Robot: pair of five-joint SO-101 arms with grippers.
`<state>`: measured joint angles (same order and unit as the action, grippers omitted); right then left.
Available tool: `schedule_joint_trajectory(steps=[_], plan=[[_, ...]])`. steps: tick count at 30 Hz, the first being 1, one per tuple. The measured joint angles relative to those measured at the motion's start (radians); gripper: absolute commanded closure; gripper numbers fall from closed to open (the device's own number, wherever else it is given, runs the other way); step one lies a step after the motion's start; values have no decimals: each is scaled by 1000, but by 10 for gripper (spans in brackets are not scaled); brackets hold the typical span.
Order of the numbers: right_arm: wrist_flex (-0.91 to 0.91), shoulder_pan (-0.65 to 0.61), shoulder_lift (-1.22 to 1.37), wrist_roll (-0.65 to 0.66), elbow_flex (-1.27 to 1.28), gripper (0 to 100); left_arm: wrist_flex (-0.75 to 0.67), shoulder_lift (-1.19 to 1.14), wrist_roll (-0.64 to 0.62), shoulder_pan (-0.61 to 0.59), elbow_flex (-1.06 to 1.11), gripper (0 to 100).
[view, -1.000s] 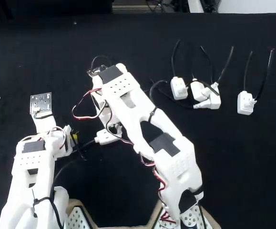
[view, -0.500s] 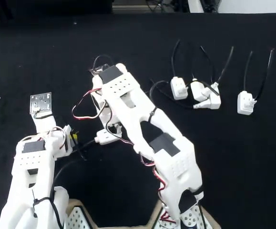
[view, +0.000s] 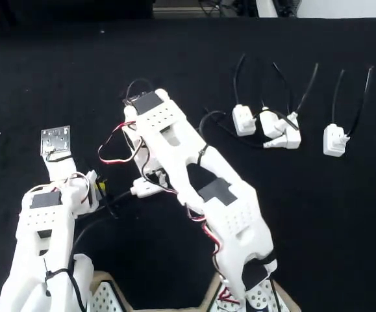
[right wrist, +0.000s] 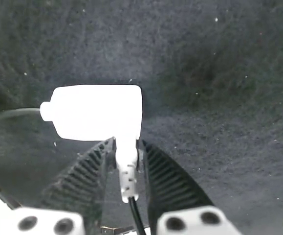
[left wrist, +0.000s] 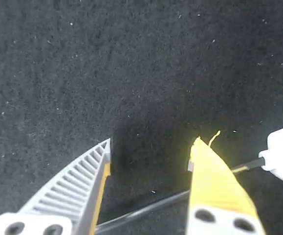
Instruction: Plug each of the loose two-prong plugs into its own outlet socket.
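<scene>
The right pincer (right wrist: 126,146) clenches a plug (right wrist: 98,111) by its neck, likely to steer it, while the left pincer (left wrist: 150,147) waits released.

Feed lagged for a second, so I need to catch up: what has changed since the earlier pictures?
The right arm swung slightly toward the left arm, and the black cable loop beside it shifted a little with it. The right end effector is shut on a white plug. The left arm, the outlet socket between the arms and the white pieces farther right stayed put.
</scene>
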<state>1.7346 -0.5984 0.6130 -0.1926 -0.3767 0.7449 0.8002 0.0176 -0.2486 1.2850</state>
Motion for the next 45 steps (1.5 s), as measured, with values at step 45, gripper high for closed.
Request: schedule_joint_trajectory(steps=[45], plan=[[-123, -147, -279, 947, 176, 734, 55, 2, -155, -371, -48, 744]])
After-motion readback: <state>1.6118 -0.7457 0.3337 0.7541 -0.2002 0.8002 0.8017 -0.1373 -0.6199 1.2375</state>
